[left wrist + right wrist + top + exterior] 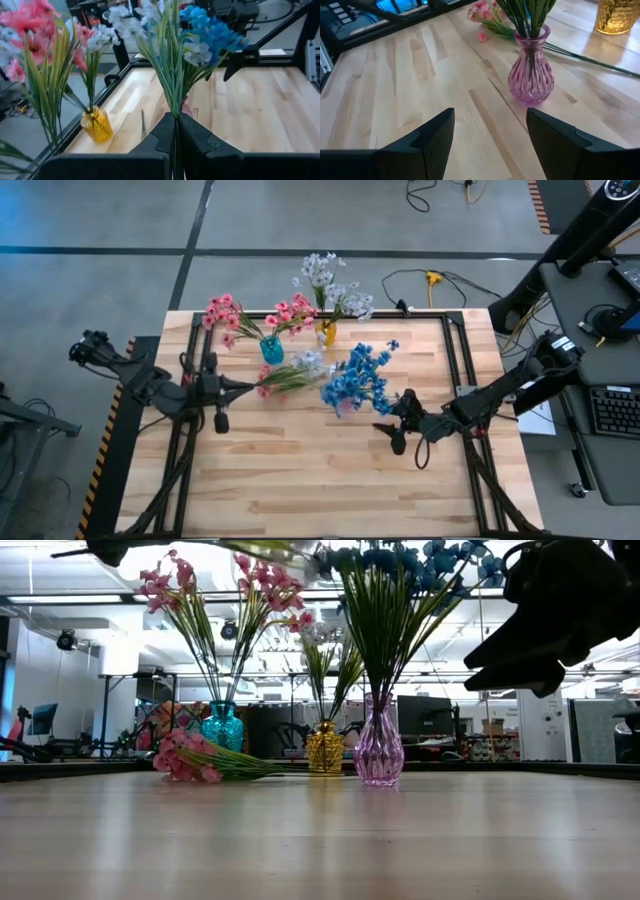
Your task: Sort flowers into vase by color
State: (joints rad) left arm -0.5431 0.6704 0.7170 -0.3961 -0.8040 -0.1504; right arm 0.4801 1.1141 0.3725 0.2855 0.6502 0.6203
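My left gripper [243,386] is shut on a pale white-lavender spray [305,363], carried high over the table and pointing toward the right side. A pink spray [192,757] lies flat on the wood beneath it. Three vases stand behind: a teal one [222,727] with pink flowers, an amber one [325,748] with white flowers, and a purple glass one [531,76] with blue flowers [355,380]. My right gripper [490,132] is open, hovering just on the near-right side of the purple vase. My left gripper pinches the spray's bundled green stems [174,114] between its two shut fingers, near the stems' lower end. The fingers reach roughly level from the table's left, in line with the stems. The spray is lifted clear, its blooms [125,22] fanning out beyond the fingertips.
Black frame rails [455,355] run along the table's edges. Bare wood [300,470] takes up the near half of the table. Cables and a yellow plug [432,278] lie on the floor beyond the far edge; a desk with a keyboard [612,410] stands to the right.
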